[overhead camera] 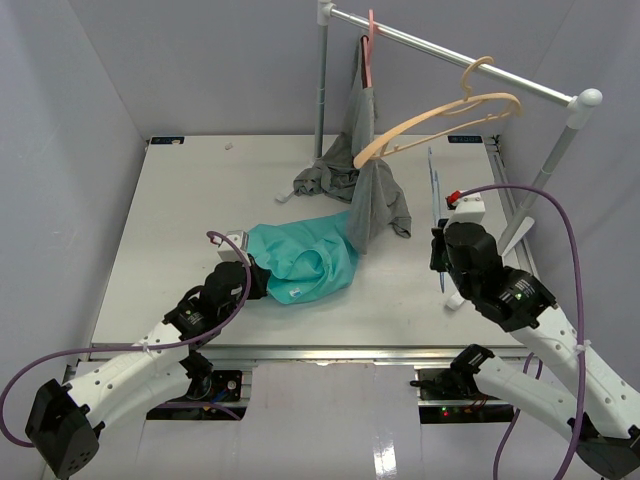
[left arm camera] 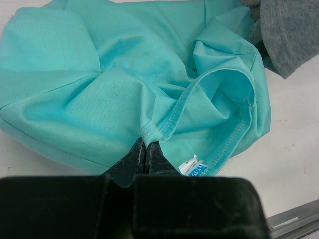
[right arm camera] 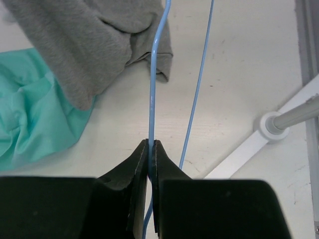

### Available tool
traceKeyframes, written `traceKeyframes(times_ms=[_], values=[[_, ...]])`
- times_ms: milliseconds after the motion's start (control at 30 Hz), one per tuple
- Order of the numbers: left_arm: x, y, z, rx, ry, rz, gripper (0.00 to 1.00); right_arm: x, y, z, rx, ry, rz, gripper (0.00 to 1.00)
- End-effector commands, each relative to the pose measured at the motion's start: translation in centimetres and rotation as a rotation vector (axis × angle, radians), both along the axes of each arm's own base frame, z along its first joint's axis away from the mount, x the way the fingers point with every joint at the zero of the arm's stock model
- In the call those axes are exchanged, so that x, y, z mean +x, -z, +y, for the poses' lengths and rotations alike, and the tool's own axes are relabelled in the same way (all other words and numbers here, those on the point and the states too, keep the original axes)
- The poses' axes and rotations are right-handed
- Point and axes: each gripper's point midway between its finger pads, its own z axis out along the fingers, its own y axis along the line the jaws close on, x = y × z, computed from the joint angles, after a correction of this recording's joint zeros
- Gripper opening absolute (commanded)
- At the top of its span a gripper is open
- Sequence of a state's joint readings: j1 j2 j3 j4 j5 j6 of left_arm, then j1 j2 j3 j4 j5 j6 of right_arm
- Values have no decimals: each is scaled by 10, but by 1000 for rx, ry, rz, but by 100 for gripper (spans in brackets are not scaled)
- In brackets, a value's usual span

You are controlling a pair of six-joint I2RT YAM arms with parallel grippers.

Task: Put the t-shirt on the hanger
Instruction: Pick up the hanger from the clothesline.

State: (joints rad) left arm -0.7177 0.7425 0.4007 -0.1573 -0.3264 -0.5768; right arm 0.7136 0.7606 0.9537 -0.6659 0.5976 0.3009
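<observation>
Bare white tabletop (overhead camera: 170,220) lies open at far left. A hanging grey cloth garment (overhead camera: 375,205) and tan wooden hanger (overhead camera: 440,118) crowd the gap between teal cloth t-shirt (overhead camera: 300,255) and thin light-blue wire hanger (overhead camera: 436,215).

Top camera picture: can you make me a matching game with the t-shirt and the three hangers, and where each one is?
Things:
1. t-shirt
2. light-blue hanger
3. wooden hanger
4. pink hanger

Places:
A. near the left end of the rail
B. pinched in the right claw
C. further right on the rail
D. crumpled on the table, pinched by the left claw

Pairs: 1-D, 2-B, 3-C, 4-A.
</observation>
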Motion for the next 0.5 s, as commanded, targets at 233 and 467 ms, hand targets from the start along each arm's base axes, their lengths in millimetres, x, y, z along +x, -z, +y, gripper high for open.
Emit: traceKeyframes(times_ms=[233, 467], values=[[7, -29, -9, -73, -25, -23, 0, -45, -13, 53, 131, -431, 24, 8], [10, -48, -15, -122, -26, -32, 0, -73, -58, 52, 237, -531, -103, 8]])
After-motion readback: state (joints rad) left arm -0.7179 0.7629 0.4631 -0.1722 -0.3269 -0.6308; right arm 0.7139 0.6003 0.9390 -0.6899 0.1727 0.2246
